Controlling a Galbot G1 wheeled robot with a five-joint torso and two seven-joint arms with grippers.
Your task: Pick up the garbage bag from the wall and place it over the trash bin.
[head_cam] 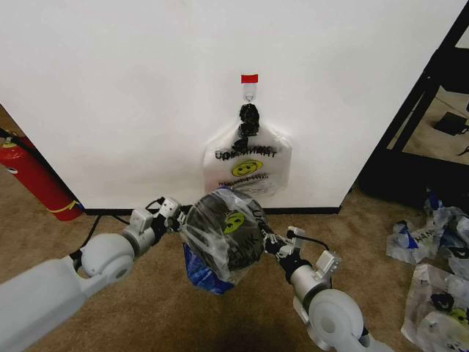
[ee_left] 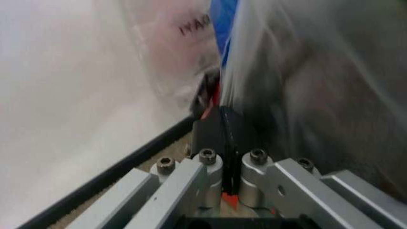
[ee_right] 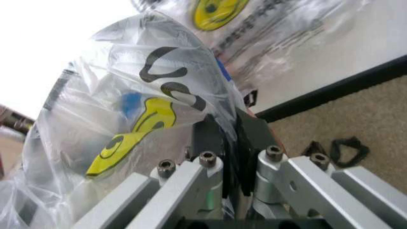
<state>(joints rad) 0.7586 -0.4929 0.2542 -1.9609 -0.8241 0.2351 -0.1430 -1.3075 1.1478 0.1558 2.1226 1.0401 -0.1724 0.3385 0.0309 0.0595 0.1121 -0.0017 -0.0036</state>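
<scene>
Head view: the garbage bag (head_cam: 223,238) is seen stretched over the trash bin (head_cam: 220,220) on the carpet (head_cam: 132,323) before the wall (head_cam: 146,95), gripped on one side by the left gripper (head_cam: 176,216) and on the other by the right gripper (head_cam: 272,243). A white smiley bag (head_cam: 249,165) is hung from the red-topped hook (head_cam: 250,78).

Left wrist view: the jaws are clamped on plastic film beside the baseboard (ee_left: 108,179).

Right wrist view: the jaws are closed on the smiley-printed film.
</scene>
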